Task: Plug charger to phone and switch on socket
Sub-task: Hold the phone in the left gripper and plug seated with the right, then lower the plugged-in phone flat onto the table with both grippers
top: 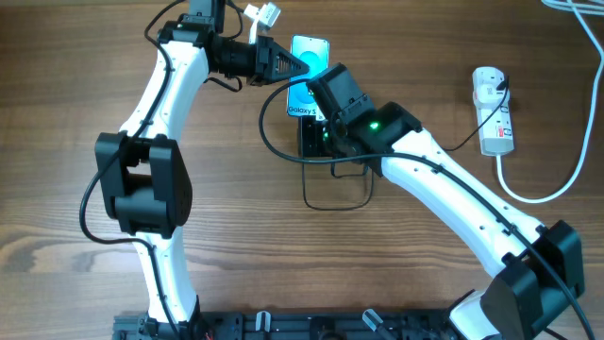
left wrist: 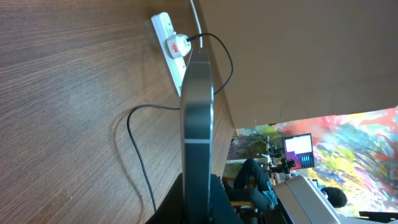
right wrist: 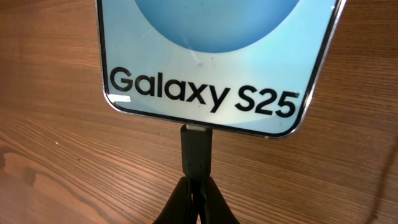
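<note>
charger (right wrist: pixel 197 151) in right gripper (right wrist: pixel 196 190), at phone (right wrist: pixel 211 56)

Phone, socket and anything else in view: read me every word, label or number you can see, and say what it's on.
"Galaxy S25": black letters on the phone screen.
Red marks on the socket: too small to read.
Monitor in the left wrist view's background: too blurred to read.
</note>
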